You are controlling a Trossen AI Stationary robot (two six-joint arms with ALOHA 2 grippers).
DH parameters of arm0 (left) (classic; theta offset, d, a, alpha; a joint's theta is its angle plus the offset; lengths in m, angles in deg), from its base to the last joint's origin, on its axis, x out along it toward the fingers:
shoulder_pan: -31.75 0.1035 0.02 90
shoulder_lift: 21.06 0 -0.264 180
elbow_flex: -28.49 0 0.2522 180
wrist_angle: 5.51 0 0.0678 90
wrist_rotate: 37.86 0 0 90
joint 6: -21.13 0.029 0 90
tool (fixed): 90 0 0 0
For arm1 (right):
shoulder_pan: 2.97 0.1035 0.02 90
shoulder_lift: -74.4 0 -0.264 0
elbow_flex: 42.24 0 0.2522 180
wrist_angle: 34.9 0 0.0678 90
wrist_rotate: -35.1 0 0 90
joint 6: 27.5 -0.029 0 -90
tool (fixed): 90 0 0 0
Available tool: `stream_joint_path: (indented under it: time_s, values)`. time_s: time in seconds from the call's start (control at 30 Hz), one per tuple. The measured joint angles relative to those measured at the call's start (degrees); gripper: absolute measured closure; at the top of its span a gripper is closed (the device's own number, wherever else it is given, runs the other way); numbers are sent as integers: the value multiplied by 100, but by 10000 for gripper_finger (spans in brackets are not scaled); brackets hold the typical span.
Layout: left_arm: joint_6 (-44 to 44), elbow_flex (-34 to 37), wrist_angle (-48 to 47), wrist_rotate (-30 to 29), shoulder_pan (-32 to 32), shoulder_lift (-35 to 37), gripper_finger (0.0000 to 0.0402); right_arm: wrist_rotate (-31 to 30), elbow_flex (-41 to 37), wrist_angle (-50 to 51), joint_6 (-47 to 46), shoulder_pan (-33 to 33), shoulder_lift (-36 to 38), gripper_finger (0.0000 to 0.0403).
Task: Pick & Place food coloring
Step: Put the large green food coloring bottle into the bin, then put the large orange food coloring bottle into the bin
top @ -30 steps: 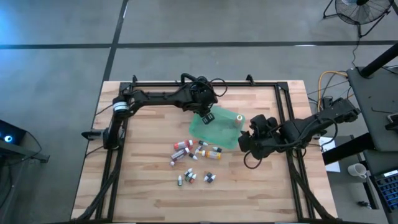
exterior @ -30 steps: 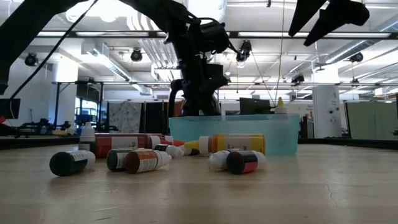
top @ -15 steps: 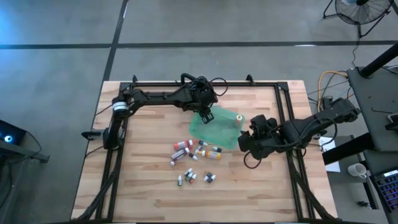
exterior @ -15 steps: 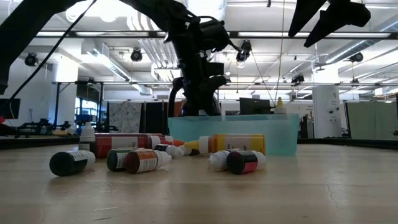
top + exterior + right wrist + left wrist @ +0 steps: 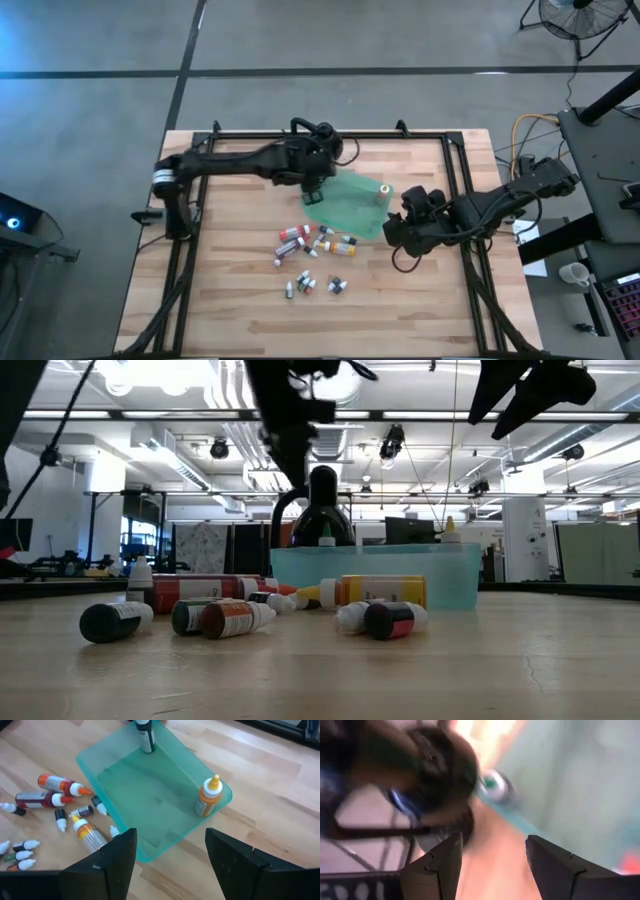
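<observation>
Food coloring bottles point(image 5: 312, 252): dozen-odd, tiny, coloured caps, most lying mid-table; two upright in green tray point(image 5: 165, 795).

High view: overhead, straight down, far, covers whole pale wooden slat table point(image 5: 230, 290). Low view: table-top height, level, near scattered bottles, faces room. Left wrist view: close, blurred. Right wrist view: angled down, close. Shared by all: translucent green shallow plastic tray point(image 5: 350, 205) point(image 5: 440, 575) point(image 5: 150, 795).
</observation>
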Motion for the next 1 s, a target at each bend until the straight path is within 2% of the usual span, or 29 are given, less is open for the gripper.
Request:
stream_joint_path:
  time_s: [0.13,0.2,0.23,0.43,0.6,0.73,1.0]
  values:
    - [2,550,-594,1856,-302,713,211,107,-35,-23,199,0,0,174]
    - [35,1113,-505,2370,-565,1106,211,147,-57,-58,319,0,0,174]
    - [81,1423,-390,2441,-741,1290,211,170,-61,-95,415,0,0,174]
    - [114,3314,885,2401,-2224,2188,211,234,-86,-335,832,0,0,174]
    - [-159,4152,2095,1478,-3361,2225,211,254,-86,-354,899,0,0,174]
    - [-1145,4211,2051,1025,-3569,2011,211,374,-88,-438,1005,0,0,174]
    - [-2956,4026,2010,958,-3342,1999,211,405,-88,-613,1069,0,-1,174]
